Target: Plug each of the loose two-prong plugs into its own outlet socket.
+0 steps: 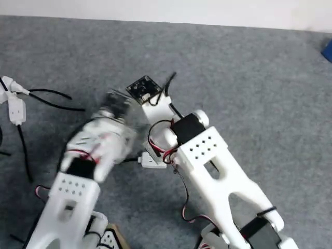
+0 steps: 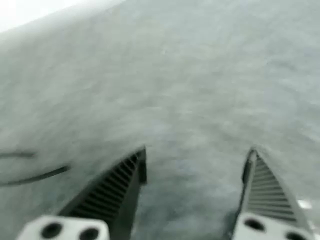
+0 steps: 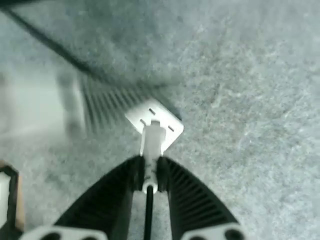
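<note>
Plug [image 3: 152,142] is clamped between the tightly closed jaws of the right gripper [image 3: 151,167], tip against the socket [image 3: 162,120], on grey carpet [image 1: 259,67] running open to the white wall [image 1: 155,8] at the far edge, with the left gripper [image 2: 196,155] nearby, jaws wide apart and empty, and white connectors [image 1: 16,108] at the left edge.

We count two arms, left arm [image 1: 96,142] and right arm [image 1: 207,150]; two pincers, left pincer [image 2: 196,152] and right pincer [image 3: 151,162]; one plug [image 3: 151,140] at one socket [image 3: 156,119]; two white connectors [image 1: 17,110] well left of that socket (kinds unclear).
</note>
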Robot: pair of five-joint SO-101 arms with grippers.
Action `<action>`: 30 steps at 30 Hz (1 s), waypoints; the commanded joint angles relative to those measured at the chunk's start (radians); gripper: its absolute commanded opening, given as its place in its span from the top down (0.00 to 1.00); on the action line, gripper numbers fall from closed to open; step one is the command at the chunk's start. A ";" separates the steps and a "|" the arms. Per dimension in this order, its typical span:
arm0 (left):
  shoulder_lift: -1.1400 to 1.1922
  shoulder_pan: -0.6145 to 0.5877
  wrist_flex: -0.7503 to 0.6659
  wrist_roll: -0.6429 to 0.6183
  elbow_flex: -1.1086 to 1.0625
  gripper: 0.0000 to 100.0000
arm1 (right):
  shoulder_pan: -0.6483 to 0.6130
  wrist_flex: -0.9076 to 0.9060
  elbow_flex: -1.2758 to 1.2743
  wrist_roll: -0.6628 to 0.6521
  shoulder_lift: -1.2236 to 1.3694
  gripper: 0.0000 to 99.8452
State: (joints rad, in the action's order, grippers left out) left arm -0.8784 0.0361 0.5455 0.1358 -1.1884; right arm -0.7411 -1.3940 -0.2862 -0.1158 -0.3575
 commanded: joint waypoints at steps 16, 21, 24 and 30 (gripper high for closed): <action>-0.001 -0.194 -0.095 -0.175 0.018 0.69 | 0.019 -0.048 0.096 0.275 0.262 0.99; -0.001 -0.193 -0.095 -0.173 0.018 0.69 | 0.021 -0.064 0.148 0.316 0.272 0.99; -0.001 -0.191 -0.095 -0.173 0.016 0.69 | 0.042 -0.064 0.148 0.315 0.275 0.99; -0.001 -0.189 -0.095 -0.173 0.016 0.69 | 0.102 -0.071 0.145 0.310 0.274 0.99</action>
State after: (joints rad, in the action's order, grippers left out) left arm -0.8769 -0.1465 0.4733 -0.0315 -1.1884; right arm -0.6736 -1.4538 -0.1834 0.1880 -0.0752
